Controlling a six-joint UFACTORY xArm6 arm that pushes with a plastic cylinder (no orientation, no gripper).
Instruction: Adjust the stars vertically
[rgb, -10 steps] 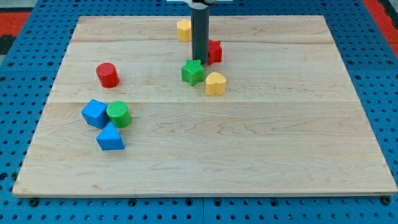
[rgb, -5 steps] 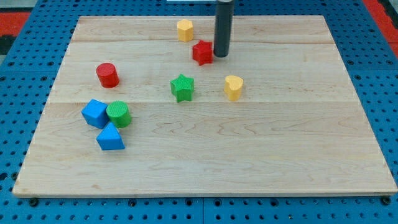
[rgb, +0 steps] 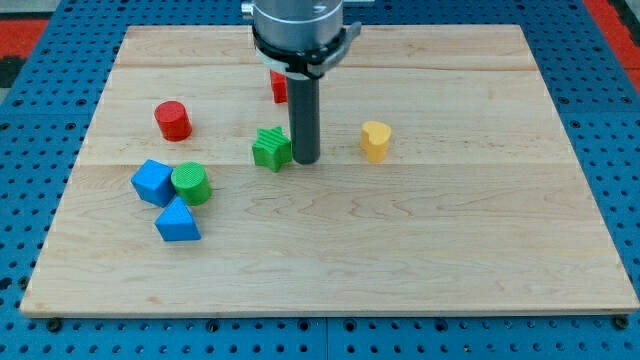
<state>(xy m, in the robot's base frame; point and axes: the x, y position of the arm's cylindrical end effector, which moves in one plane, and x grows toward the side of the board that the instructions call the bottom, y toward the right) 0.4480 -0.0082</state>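
Observation:
A green star block (rgb: 270, 148) lies near the board's middle, a little toward the view's top. My tip (rgb: 306, 160) stands just to its right, touching or nearly touching it. A red star block (rgb: 279, 87) sits above the green star, toward the view's top; its right part is hidden behind my rod. The two stars stand roughly one above the other.
A yellow heart block (rgb: 375, 140) lies right of my tip. A red cylinder (rgb: 173, 120) is at the left. A blue cube (rgb: 153, 182), a green cylinder (rgb: 190, 184) and a blue triangular block (rgb: 178, 220) cluster at lower left. The arm's head hides the board's top middle.
My tip moved from beside the red star down to the right of the green star. Both stars shifted left. The yellow block at the top is now out of sight behind the arm.

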